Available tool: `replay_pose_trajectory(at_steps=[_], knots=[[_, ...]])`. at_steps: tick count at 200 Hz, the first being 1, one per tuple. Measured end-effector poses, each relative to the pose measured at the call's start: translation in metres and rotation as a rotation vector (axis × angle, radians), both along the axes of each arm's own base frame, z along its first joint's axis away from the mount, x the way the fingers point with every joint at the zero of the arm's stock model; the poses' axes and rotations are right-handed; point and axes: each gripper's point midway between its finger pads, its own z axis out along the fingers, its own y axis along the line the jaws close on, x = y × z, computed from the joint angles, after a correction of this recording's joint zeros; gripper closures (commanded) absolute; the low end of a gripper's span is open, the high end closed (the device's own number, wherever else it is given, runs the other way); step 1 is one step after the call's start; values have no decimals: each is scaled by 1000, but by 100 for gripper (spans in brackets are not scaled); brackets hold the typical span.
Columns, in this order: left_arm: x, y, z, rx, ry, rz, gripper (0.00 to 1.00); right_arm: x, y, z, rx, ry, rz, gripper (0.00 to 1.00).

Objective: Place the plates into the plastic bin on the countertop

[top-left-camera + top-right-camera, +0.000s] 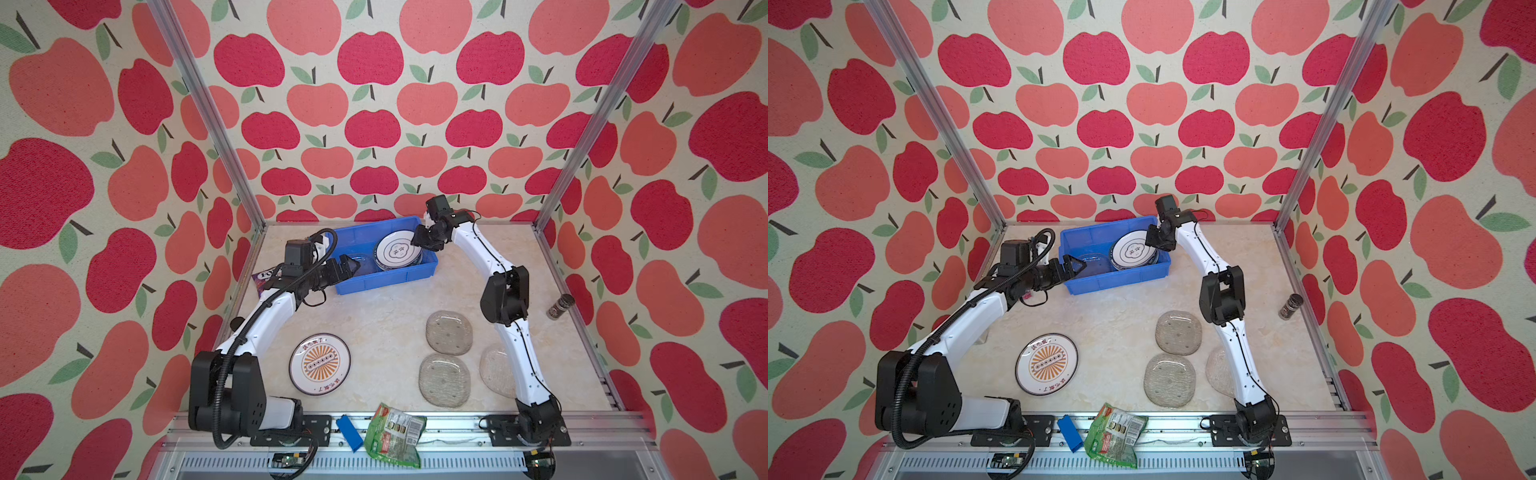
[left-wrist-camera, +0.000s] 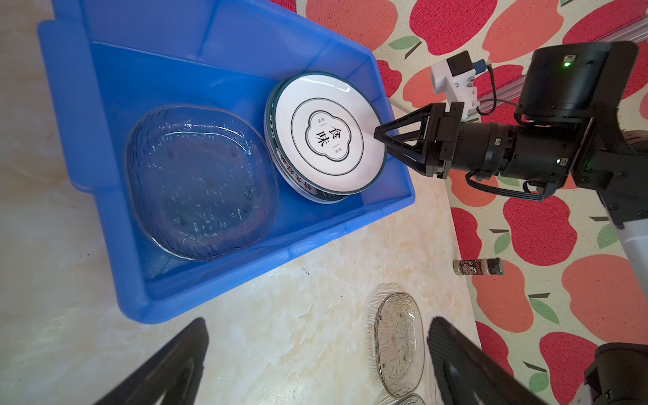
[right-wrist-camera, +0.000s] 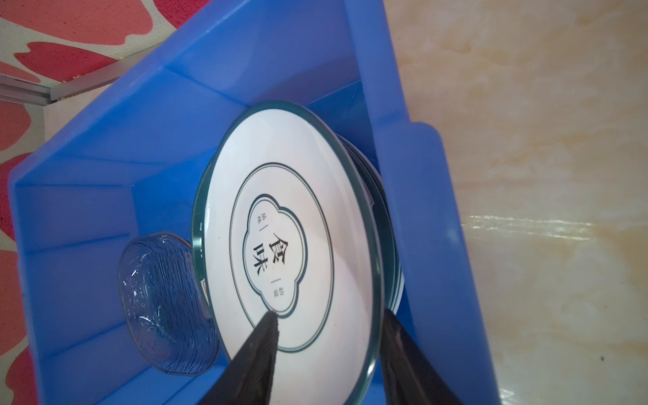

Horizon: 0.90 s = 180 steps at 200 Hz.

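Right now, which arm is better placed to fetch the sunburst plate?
Left, probably. The sunburst plate lies on the left, near that arm's base, and the left gripper is open and empty. The right gripper is at the white plate in the bin, farther away.

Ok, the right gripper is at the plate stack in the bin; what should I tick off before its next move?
1. Right gripper jaws apart around the lettered plate's rim: ok.
2. Lettered plate resting on the stack inside the blue bin: ok.
3. Its fingers clear of the plate: cannot tell.
4. Left gripper open, empty, by the bin: ok.
5. All plates binned: not ok; sunburst plate and three glass plates lie on the countertop.
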Motion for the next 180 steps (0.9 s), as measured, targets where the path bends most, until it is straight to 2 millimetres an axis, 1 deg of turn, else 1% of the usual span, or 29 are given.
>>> replay_pose_trajectory(at_steps=[5,21,29,64,78,87,94,100,115,120,139,180], knots=[[0,0,-1,0,2,0,0,0,0,0,0,1,1,47],[2,0,-3,0,4,0,0,-1,0,0,-2,0,5,46],[2,0,-3,1,5,0,0,0,0,0,-3,0,5,43],[3,0,-7,2,15,0,1,0,-1,0,-11,-3,7,42],[3,0,-8,2,16,0,1,2,-1,1,-13,-8,7,35],[3,0,-8,2,16,0,1,3,-1,2,-16,-14,12,33],[3,0,-8,2,16,0,1,4,-1,2,-22,-18,14,25],[3,0,-8,2,17,0,1,5,-2,4,-25,-23,15,22],[3,0,-8,2,17,0,1,6,-6,6,-52,-38,9,21],[3,0,-8,2,17,0,1,7,-7,7,-58,-42,6,19],[4,-1,-10,2,21,-1,1,9,-10,9,-73,-56,1,19],[5,-1,-15,2,35,-4,1,9,-10,9,-83,-63,3,20]])
